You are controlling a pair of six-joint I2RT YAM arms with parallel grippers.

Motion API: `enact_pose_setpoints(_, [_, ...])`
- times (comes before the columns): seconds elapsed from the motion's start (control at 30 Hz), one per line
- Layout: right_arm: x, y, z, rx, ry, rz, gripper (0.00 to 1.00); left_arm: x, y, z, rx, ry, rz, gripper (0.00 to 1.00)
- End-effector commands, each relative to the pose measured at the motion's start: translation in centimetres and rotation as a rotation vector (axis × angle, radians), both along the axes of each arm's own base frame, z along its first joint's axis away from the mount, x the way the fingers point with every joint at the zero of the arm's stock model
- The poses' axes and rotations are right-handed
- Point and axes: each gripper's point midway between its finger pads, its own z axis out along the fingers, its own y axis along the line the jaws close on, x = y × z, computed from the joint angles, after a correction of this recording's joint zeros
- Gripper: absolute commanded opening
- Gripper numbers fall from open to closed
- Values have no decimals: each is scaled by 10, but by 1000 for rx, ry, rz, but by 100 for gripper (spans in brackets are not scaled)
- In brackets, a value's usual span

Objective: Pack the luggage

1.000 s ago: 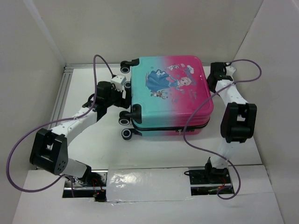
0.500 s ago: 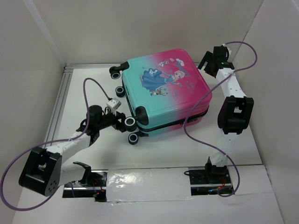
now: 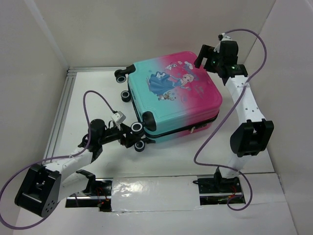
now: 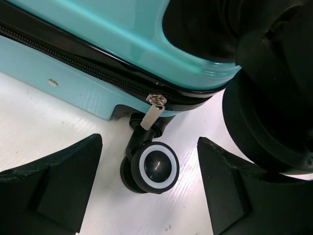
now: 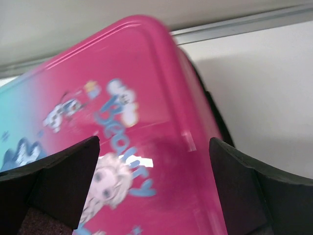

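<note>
The luggage (image 3: 173,95) lies flat and closed on the table, teal at the left, pink at the right, princess print up, turned a little askew. My left gripper (image 3: 138,137) is open at its near-left corner, its jaws on either side of a black wheel (image 4: 155,168) with a white ring. A metal zipper pull (image 4: 153,110) hangs from the closed zip just above the wheel. My right gripper (image 3: 205,56) is open and empty, hovering over the pink far-right corner of the lid (image 5: 161,147), apart from it.
White walls enclose the table on three sides. An aluminium rail (image 3: 63,105) runs along the left edge. The arm bases and a white taped strip (image 3: 154,193) sit at the near edge. Purple cables loop beside both arms.
The luggage has turned anticlockwise and shifted. My left arm drew back toward the near-left wheel. My right gripper rose and moved left over the pink corner.
</note>
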Motion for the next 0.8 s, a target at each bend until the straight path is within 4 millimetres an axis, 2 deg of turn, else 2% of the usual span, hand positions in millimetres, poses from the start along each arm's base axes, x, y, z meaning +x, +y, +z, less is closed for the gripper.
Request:
enact_pose_setpoints(0.0, [-23, 28, 5, -44, -11, 91, 100, 17, -12, 35, -47, -127, -18, 91])
enact_pose_setpoints(0.1, [-32, 32, 11, -55, -31, 102, 100, 13, -21, 38, -63, -142, -22, 88])
enact_pose_setpoints(0.17, [-40, 44, 9, -60, -28, 139, 100, 13, -23, 36, -58, -146, -4, 87])
enact_pose_setpoints(0.2, [-45, 45, 18, -61, -49, 153, 100, 14, -25, 35, -53, -148, 11, 84])
enact_pose_setpoints(0.27, [-54, 58, 15, -58, -50, 213, 100, 15, -27, 37, -52, -159, 26, 83])
enact_pose_setpoints(0.3, [-60, 59, 27, -66, -92, 233, 98, 17, -29, 39, -53, -174, 45, 83])
enact_pose_setpoints(0.33, [-66, 70, 34, -82, -128, 279, 97, 19, -29, 39, -48, -176, 66, 83])
enact_pose_setpoints(0.4, [-79, 81, 33, -92, -142, 330, 95, 20, -32, 44, -55, -188, 98, 83])
enact_pose_setpoints(0.43, [-87, 84, 46, -105, -187, 358, 95, 29, -27, 46, -56, -191, 170, 83])
enact_pose_setpoints(0.47, [-95, 93, 48, -102, -197, 402, 95, 31, -24, 46, -62, -194, 202, 83])
enact_pose_setpoints(0.5, [-99, 94, 49, -98, -199, 411, 95, 32, -20, 39, -52, -178, 238, 83])
enact_pose_setpoints(0.53, [-103, 98, 45, -105, -197, 427, 95, 36, -16, 45, -63, -206, 293, 83])
enact_pose_setpoints(0.57, [-106, 97, 50, -105, -209, 426, 95, 37, -14, 42, -57, -206, 316, 83])
enact_pose_setpoints(0.63, [-112, 100, 41, -114, -185, 443, 95, 38, -11, 44, -59, -220, 365, 83])
enact_pose_setpoints(0.73, [-115, 102, 29, -118, -153, 447, 95, 37, -15, 46, -57, -246, 354, 83])
enact_pose_setpoints(0.77, [-116, 102, 32, -117, -162, 446, 95, 36, -18, 42, -43, -247, 341, 83])
